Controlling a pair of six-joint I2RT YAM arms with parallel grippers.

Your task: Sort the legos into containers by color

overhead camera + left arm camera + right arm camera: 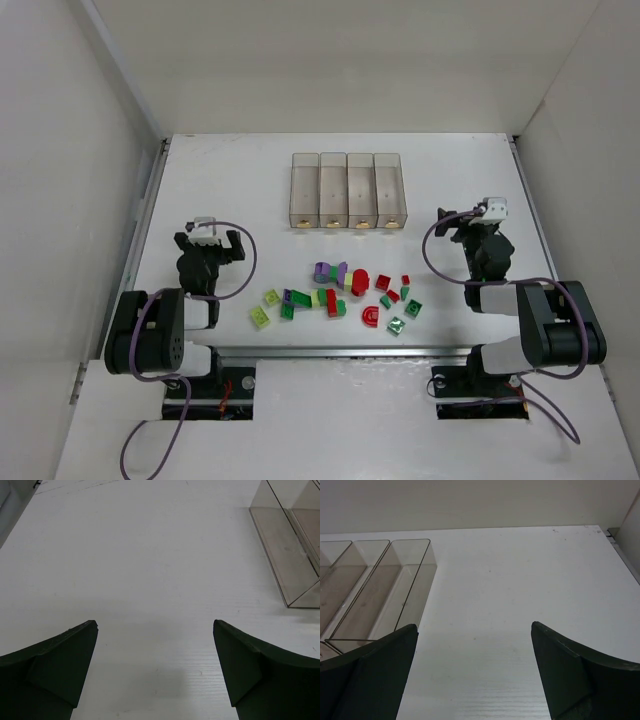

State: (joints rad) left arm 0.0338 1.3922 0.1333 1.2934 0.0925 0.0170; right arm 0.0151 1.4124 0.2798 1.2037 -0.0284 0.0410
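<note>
Several legos lie scattered on the white table near its front edge, between the two arms: a purple one [328, 270], a red one [358, 281], a green one [288, 311] and a pale yellow-green one [261, 317] among them. The containers [348, 190] are clear bins in a row behind the legos, and I see no brick in them. My left gripper [208, 240] stands open left of the pile, over bare table [155, 625]. My right gripper [470, 232] stands open right of the pile [474, 626]. Neither wrist view shows a lego.
White walls enclose the table on the left, back and right. The containers' end wall [290, 545] shows at the right of the left wrist view, and their row [380, 595] at the left of the right wrist view.
</note>
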